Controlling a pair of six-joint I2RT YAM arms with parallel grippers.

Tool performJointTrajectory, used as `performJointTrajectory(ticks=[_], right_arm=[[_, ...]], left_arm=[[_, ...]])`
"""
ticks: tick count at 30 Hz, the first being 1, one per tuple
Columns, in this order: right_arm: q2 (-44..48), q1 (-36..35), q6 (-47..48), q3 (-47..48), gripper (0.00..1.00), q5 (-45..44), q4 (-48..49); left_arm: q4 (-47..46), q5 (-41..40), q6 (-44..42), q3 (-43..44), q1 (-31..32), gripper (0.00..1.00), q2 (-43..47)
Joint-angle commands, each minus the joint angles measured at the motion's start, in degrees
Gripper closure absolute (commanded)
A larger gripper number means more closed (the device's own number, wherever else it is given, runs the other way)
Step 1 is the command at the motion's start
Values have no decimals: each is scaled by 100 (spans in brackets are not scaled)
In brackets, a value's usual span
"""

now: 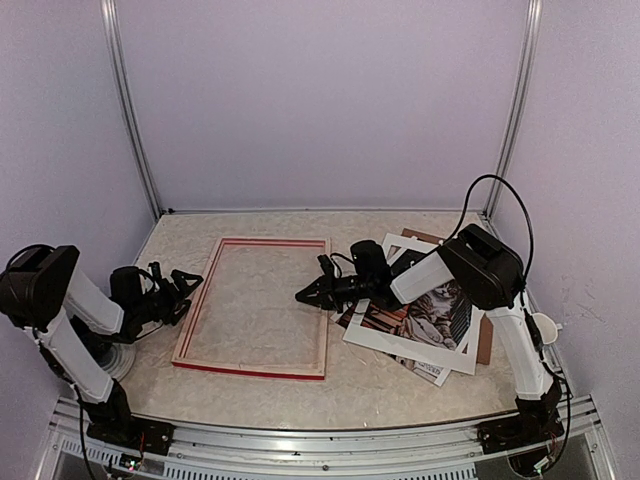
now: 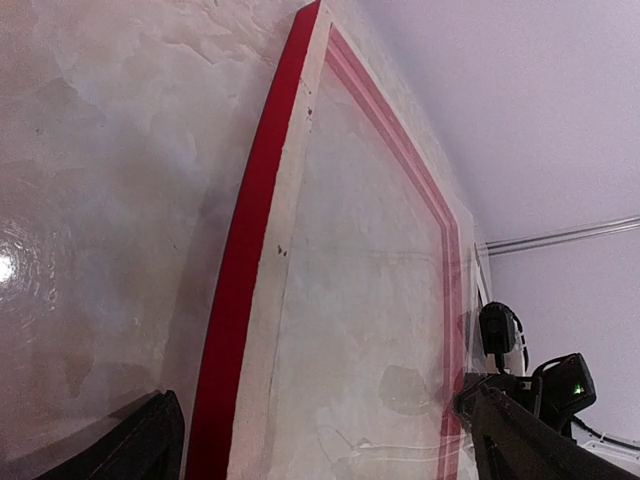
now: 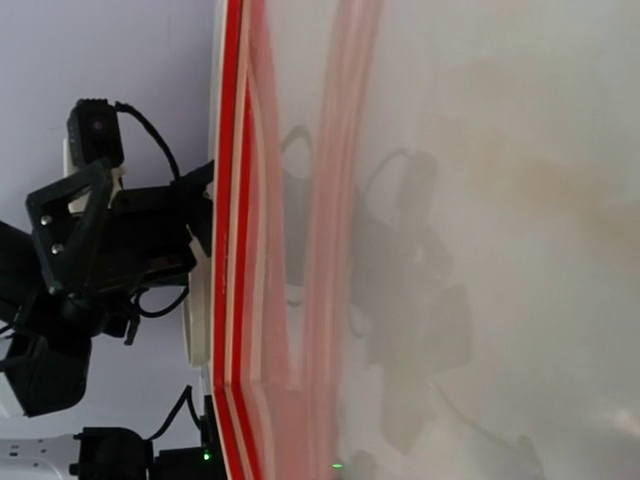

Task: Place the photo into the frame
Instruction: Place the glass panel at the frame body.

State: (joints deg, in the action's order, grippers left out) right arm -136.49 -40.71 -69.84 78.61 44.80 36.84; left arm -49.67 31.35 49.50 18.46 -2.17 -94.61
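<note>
The frame (image 1: 250,370) lies flat left of the table's middle, red with pale wood edges; its pane shows in the wrist views. My left gripper (image 1: 192,291) stands open just beside the frame's left rail (image 2: 245,250), both dark fingers (image 2: 150,445) outside the rail. My right gripper (image 1: 303,297) is shut and points at the frame's right rail, with nothing seen between its fingers; its own camera shows the red rail (image 3: 232,200), reflections and my left arm. The photo (image 1: 432,315) of a cat lies to the right under a tilted white mat (image 1: 400,345).
A brown backing board (image 1: 485,340) lies beneath the mat and photo, near the right wall. A small white round object (image 1: 545,325) sits by that wall. The left arm (image 3: 90,260) shows beyond the frame in the right wrist view. Enclosure walls surround the table.
</note>
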Motion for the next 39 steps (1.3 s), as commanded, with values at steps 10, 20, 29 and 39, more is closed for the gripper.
performJointTrajectory(ticks=[10, 20, 29, 39], right_arm=[[210, -58, -479, -14, 100, 213, 678], [452, -60, -782, 215, 100, 341, 966], [443, -59, -860, 356, 100, 311, 984], [253, -93, -926, 453, 100, 249, 960]], left_arm=[[-42, 72, -19, -26, -24, 1, -84], [-51, 83, -13, -18, -27, 1, -111], [-95, 116, 9, -18, -22, 1, -141], [-126, 121, 16, -18, -25, 1, -158]])
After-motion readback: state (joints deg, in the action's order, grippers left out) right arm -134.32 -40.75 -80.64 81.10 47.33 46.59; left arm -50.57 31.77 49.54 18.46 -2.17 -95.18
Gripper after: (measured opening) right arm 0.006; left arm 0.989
